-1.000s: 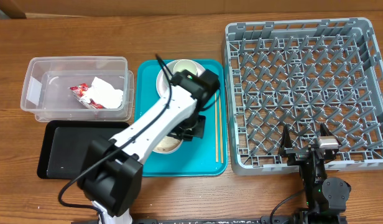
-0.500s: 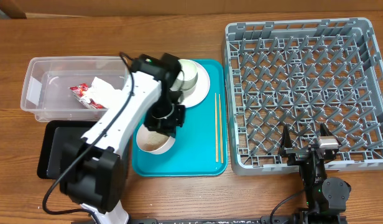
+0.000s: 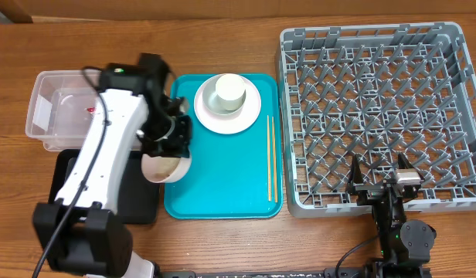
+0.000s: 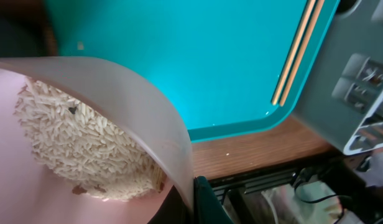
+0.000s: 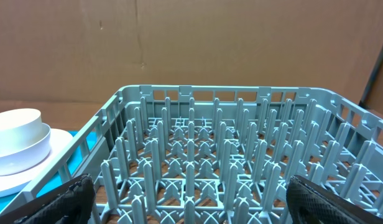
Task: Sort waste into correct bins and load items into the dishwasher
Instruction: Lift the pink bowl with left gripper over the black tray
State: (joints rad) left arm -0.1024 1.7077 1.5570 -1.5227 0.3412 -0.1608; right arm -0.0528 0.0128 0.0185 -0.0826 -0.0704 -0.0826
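My left gripper (image 3: 171, 148) is shut on the rim of a small pale bowl (image 3: 164, 167), held tipped over the teal tray's left edge beside the black tray (image 3: 139, 207). In the left wrist view the bowl (image 4: 132, 93) holds white rice grains (image 4: 79, 143), and its rim is pinched in my left gripper (image 4: 194, 202). A pale cup (image 3: 229, 92) stands on the round plate (image 3: 246, 116). Thin chopsticks (image 3: 270, 158) lie on the tray's right side. My right gripper (image 3: 379, 182) stands open at the grey dish rack's (image 3: 381, 100) near edge, with nothing between its fingers.
The clear tub (image 3: 49, 104) sits at the far left, mostly hidden by my left arm, with a scrap of red wrapper (image 3: 90, 113) showing. The teal tray (image 3: 222, 177) lies between the bins and the rack. The right wrist view looks across the rack's pegs (image 5: 229, 155).
My left arm has swung left with the bowl, from the middle of the teal tray to its left edge by the black tray. The plate and cup are now uncovered. The right arm has not moved.
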